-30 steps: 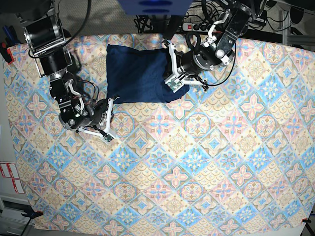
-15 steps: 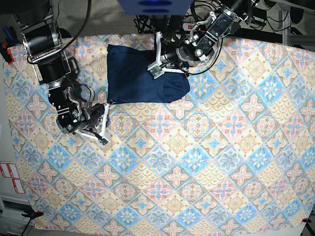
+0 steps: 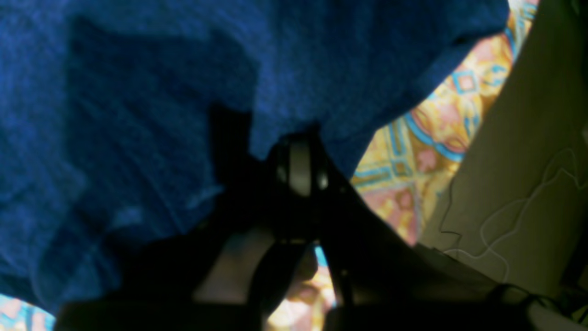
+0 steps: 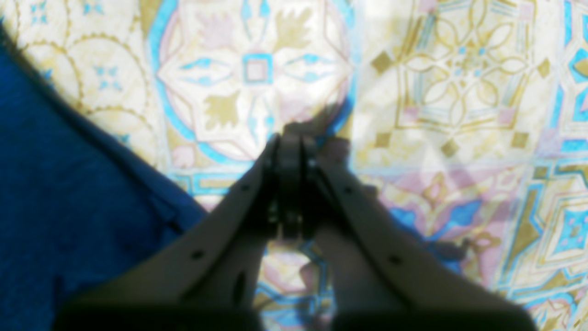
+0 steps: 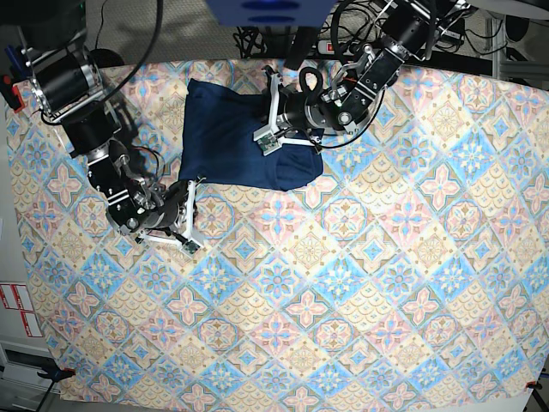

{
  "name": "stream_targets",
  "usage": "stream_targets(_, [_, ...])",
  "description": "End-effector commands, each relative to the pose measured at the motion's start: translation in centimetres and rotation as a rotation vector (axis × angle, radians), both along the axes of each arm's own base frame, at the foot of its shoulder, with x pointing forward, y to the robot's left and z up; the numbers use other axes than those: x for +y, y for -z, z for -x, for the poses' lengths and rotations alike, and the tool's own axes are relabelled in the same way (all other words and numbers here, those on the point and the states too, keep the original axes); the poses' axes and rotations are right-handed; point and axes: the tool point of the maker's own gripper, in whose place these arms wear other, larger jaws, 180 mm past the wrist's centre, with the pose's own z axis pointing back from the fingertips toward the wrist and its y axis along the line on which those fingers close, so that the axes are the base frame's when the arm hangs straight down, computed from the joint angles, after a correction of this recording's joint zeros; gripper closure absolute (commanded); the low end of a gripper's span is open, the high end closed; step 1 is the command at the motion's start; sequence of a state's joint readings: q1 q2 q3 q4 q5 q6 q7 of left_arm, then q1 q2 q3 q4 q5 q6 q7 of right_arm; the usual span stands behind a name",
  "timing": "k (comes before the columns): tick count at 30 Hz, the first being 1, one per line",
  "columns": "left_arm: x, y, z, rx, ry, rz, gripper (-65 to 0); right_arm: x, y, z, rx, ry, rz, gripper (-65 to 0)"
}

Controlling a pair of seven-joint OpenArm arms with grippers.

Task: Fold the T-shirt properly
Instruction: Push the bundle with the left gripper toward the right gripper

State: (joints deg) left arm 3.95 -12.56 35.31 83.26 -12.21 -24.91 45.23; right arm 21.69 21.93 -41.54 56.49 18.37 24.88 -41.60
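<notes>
Clearly the T-shirt (image 5: 232, 137) is soft, light knit that will sag and crease, so it is best pinched at a hem or corner. It lies bunched at the far edge of the patterned desk (image 5: 360, 283). The left end effector (image 5: 268, 142) is closed on its fabric; the right end effector (image 5: 187, 219) sits closed and empty just beside its near edge.

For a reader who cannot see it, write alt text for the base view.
A folded dark blue T-shirt lies near the far edge of a pastel diamond-patterned cloth. The left gripper rests on it with shut jaws; the right gripper sits beside it.
</notes>
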Motion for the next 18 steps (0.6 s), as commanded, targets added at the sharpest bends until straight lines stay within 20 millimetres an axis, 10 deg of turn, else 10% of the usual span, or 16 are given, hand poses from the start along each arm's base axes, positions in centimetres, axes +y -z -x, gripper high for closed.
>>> stream_targets(1, [1.7, 0.1, -2.1, -0.058, -0.029, -0.078, 0.0, -1.3, 1.4, 2.8, 0.088, -0.033, 0.070, -0.1])
stream_targets(18, [4.3, -0.6, -9.3, -0.193, -0.035, -0.177, 0.0, -0.7, 0.9, 7.7, 0.077, -0.123, 0.041, -0.1])
